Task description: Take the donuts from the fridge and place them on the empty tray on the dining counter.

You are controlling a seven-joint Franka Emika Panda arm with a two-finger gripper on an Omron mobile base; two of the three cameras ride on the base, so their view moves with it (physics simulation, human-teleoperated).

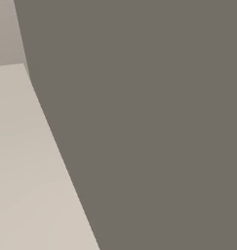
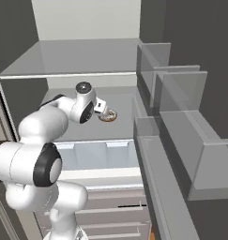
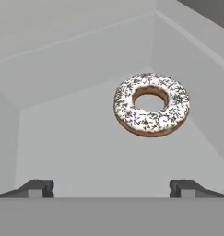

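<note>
Reaching into the open fridge [image 2: 181, 117], the robot's claw [image 3: 111, 188] hangs with jaws spread wide and holding nothing. A brown donut with pale speckled icing [image 3: 151, 104] lies flat on the grey shelf [image 3: 85, 147] just ahead, not yet grasped. Carrying it to the tray remains.

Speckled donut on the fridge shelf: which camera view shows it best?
The hand view: the speckled donut lies whole and unobstructed on the grey shelf, ahead of the open gripper. In the right base view it is small and partly hidden behind the hand.
</note>
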